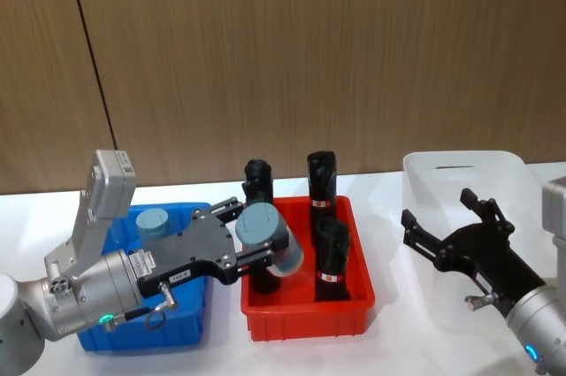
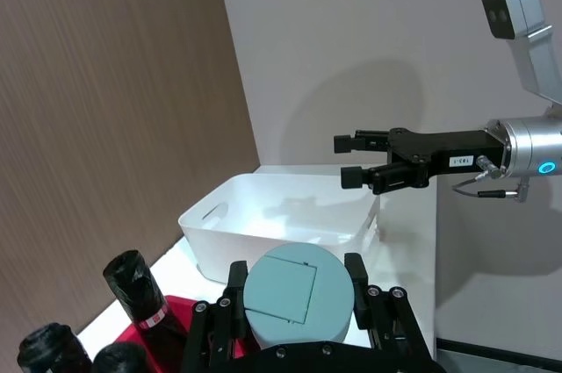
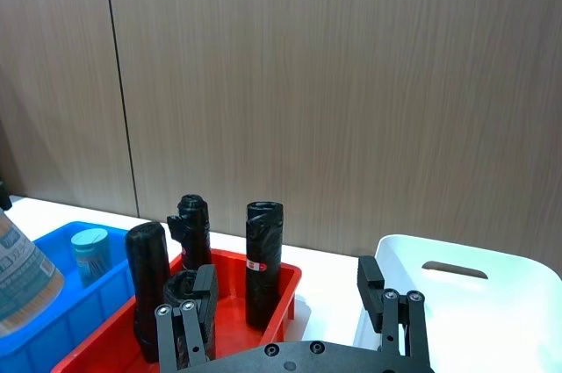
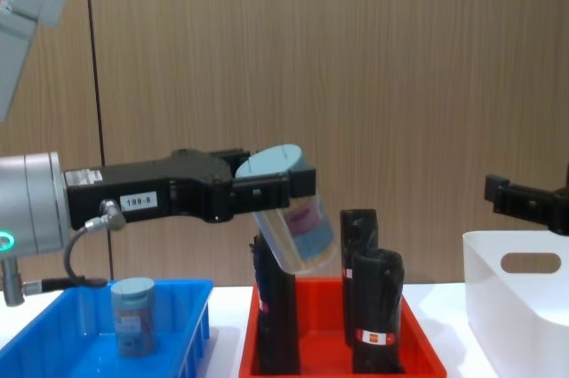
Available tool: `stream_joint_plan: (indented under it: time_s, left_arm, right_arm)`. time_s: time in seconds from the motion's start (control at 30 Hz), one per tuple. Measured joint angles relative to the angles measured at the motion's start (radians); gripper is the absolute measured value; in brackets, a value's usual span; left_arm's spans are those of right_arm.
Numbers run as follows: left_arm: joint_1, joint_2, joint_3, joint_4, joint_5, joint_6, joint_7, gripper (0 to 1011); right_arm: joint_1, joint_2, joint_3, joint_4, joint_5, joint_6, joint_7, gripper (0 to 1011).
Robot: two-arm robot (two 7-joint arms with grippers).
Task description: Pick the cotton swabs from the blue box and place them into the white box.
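Head view. The left gripper (image 1: 254, 236) is clamped on one jar of cotton swabs (image 1: 265, 224), its fingers pressing the jar's sides just under the grey-blue lid. The jar hangs over the left edge of the red bin (image 1: 305, 323), between the blue box (image 1: 181, 330) and the white box (image 1: 460, 162). Judgement: mid-carry, beside the black packs (image 1: 332, 263) standing in the red bin. A second jar (image 1: 153, 222) stands at the blue box's far edge, not yet taken. The right gripper (image 1: 439, 215) hangs over the white box with fingers spread, empty; likely waiting.

Left wrist view. The lid faces the camera between both fingers, so the grip looks centred. The white box lies ahead, with nothing seen in the part of its interior that shows.

Right wrist view. The held jar leans; the second jar stands upright in the blue box.

Chest view. The jar is tilted with its lid up and toward the gripper, its base below the tops of the packs.

Surface and room. The white table (image 1: 380, 190) carries the three bins in a row: blue at the left end, red in the middle, white at the right end. Brown wood panelling (image 1: 309, 57) stands behind, and a plain pale wall (image 2: 351, 39) lies beyond the table's right end.
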Motion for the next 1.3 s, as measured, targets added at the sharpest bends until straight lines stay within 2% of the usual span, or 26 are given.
stream_joint_plan:
  time_s: [0.87, 1.3]
  left_arm:
    - [0.007, 0.009, 0.013, 0.002, -0.004, 0.020, -0.012, 669]
    - [0.008, 0.010, 0.015, 0.002, -0.004, 0.020, -0.015, 669]
  right_arm:
    - [0.001, 0.000, 0.001, 0.000, 0.000, -0.001, 0.012, 1002]
    - [0.007, 0.021, 0.008, -0.011, 0.026, 0.017, 0.118, 1002]
